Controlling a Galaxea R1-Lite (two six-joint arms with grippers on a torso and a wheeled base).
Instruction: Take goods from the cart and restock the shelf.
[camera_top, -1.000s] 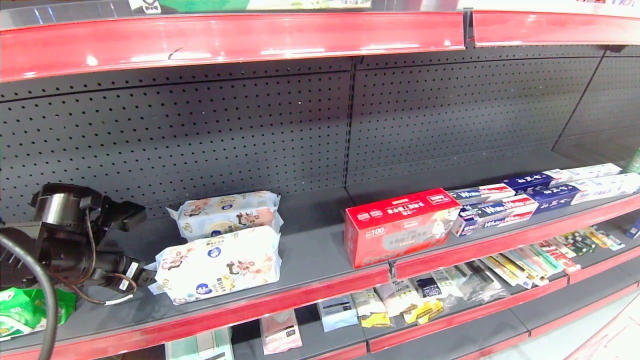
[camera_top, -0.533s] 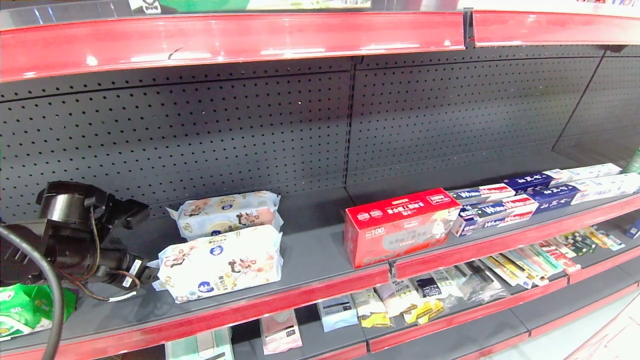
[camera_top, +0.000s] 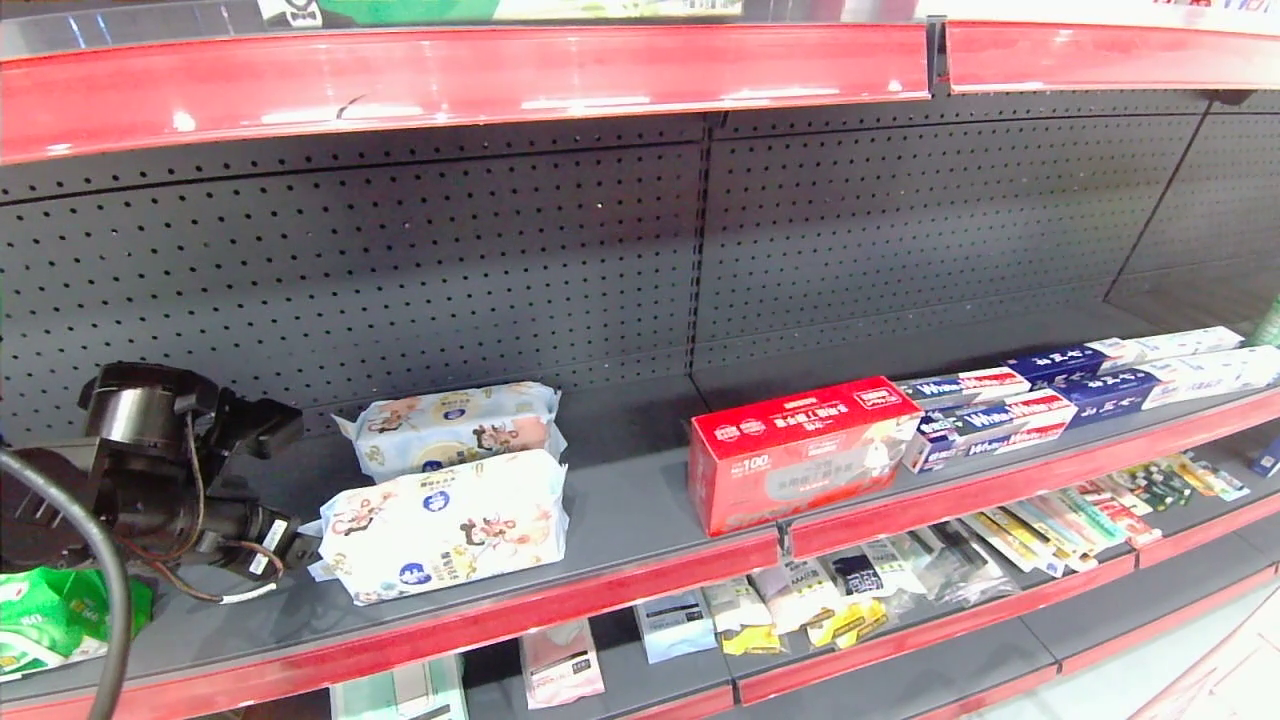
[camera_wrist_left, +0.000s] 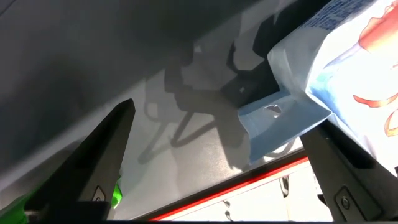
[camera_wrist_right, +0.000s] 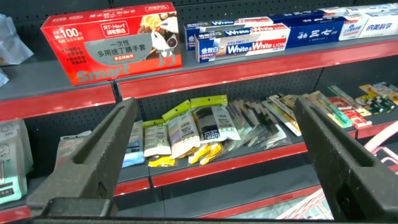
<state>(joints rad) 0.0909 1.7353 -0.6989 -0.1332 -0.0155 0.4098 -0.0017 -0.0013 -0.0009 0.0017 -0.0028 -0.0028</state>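
Note:
Two white printed wipes packs lie on the grey shelf (camera_top: 640, 500), the front pack (camera_top: 445, 525) near the red edge and the back pack (camera_top: 455, 425) behind it. My left gripper (camera_top: 297, 485) sits over the shelf at the front pack's left end. It is open. In the left wrist view, the pack's sealed flap (camera_wrist_left: 280, 118) lies between the wide-spread fingers of the left gripper (camera_wrist_left: 219, 121), close to one finger (camera_wrist_left: 348, 174). My right gripper (camera_wrist_right: 216, 102) hangs open in front of the lower shelves with nothing between its fingers.
A red box (camera_top: 800, 450) and several blue and white toothpaste boxes (camera_top: 1080, 385) fill the shelf's right half. A green packet (camera_top: 50, 620) lies at the far left. Small hanging goods (camera_wrist_right: 205, 127) line the shelf below. Bare shelf lies between the packs and the red box.
My left gripper has crept to the right along the shelf, and the front wipes pack has shifted slightly right with it. Everything else is as before.

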